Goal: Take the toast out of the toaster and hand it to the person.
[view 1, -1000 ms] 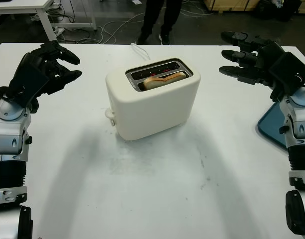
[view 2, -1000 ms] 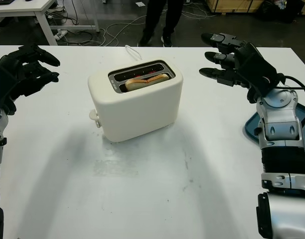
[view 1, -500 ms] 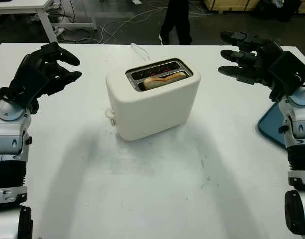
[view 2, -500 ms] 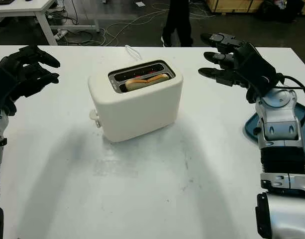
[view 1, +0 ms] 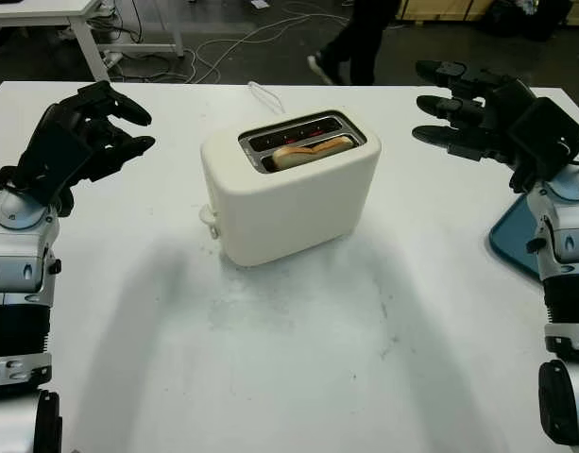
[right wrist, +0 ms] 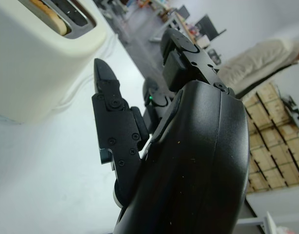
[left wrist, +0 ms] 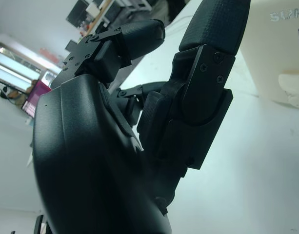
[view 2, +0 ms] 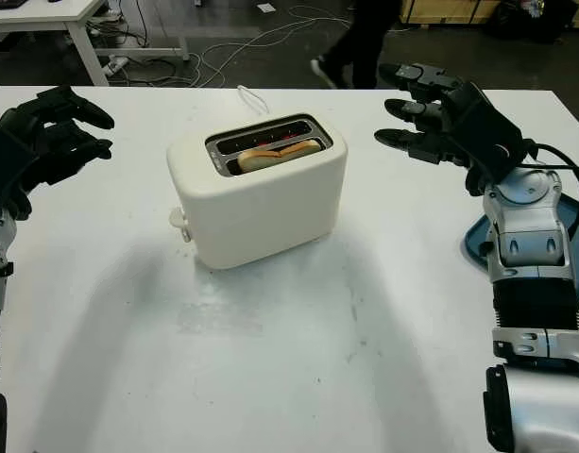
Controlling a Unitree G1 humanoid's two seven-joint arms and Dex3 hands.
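Left hand [view 1: 86, 137], at the table's left edge and well apart from the toaster, hangs above the surface with its fingers curled inward and nothing between them. At centre stands the cream two-slot toaster [view 1: 289, 193] on the white table [view 1: 298, 359], its lever knob [view 1: 208, 219] on the end facing the left hand and its white cord [view 1: 263, 94] trailing off toward the far edge. The toast [view 1: 313, 150] sits in the nearer slot, its top edge just proud of the slot rim; the farther slot holds nothing visible and shows a red glow inside. Right hand [view 1: 468, 113] hovers to the right of the toaster, near it but not touching, fingers extended toward it and holding nothing. A blue tray [view 1: 511, 241] lies at the table's right edge, partly behind the right forearm. Beyond the far edge, a person's legs [view 1: 360, 42] are in stride. The step in hand appears to be the approach to the toast. It is probably best done by bringing the right hand over the slot from above, pinching only the exposed crust, and lifting straight up so the slice does not catch on the slot walls or drag the light toaster along; the red glow suggests keeping fingertips clear of the metal.
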